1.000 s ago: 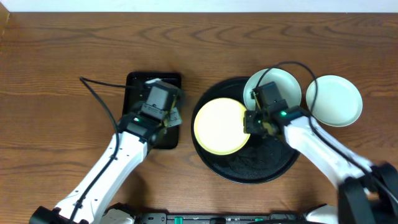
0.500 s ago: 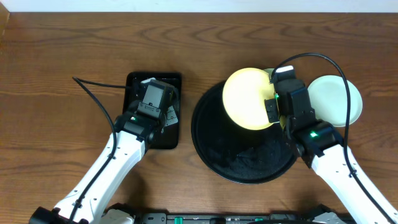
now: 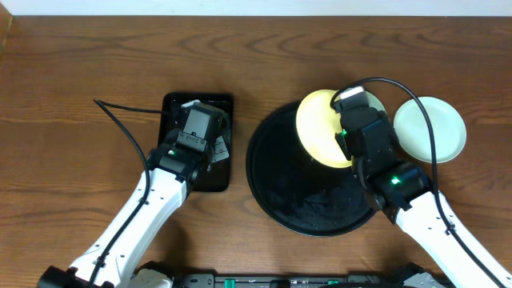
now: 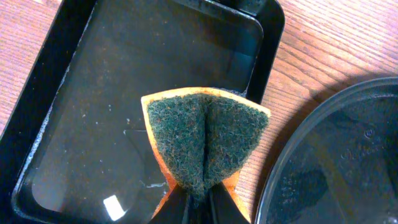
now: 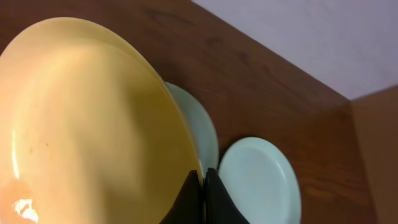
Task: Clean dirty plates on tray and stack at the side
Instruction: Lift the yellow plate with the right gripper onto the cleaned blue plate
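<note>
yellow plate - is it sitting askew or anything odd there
It is not sitting: the right gripper pinches the yellow plate by its rim, apparently tilted, over the round black tray's far right edge, overlapping a mint plate. Nothing spilled or broken shows.

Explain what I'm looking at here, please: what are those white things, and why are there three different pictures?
The white things are two robot arms, a left arm and a right arm, at a wooden table. Each ends in a two-finger gripper. The wide picture comes from a camera above the table. The other two come from small cameras on the wrists, looking along the fingers. The left gripper is shut on a folded green-and-orange sponge, over a small rectangular black tray. The right gripper pinches the rim of a yellow plate, held tilted above the far edge of the big round black tray. A mint plate peeks out behind it. A second mint plate lies on the table beside that tray.
</note>
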Robot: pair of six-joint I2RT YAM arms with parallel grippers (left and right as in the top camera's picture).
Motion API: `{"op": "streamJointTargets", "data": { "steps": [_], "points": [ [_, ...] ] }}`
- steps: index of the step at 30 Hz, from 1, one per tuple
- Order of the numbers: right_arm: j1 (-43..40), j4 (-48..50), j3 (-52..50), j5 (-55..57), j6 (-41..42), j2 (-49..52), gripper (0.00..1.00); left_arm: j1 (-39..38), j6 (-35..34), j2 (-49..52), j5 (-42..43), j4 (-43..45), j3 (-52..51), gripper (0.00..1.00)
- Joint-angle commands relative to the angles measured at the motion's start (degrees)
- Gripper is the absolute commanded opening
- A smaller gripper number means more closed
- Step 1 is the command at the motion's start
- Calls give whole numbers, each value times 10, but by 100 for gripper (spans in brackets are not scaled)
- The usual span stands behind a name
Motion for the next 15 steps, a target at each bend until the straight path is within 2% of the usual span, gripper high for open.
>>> {"op": "streamJointTargets", "data": {
  "steps": [1, 4, 7, 15],
  "points": [
    [-26, 2, 5, 32, 66, -8, 1, 3, 8, 1, -11, -1, -3, 7],
    [-66, -5, 5, 14, 142, -8, 1, 3, 8, 1, -11, -1, -3, 7],
    [-127, -12, 5, -49, 201, -7, 1, 3, 8, 1, -11, -1, -3, 8],
    [-338, -15, 5, -229, 310, 19, 1, 3, 8, 1, -11, -1, -3, 8]
  ]
}}
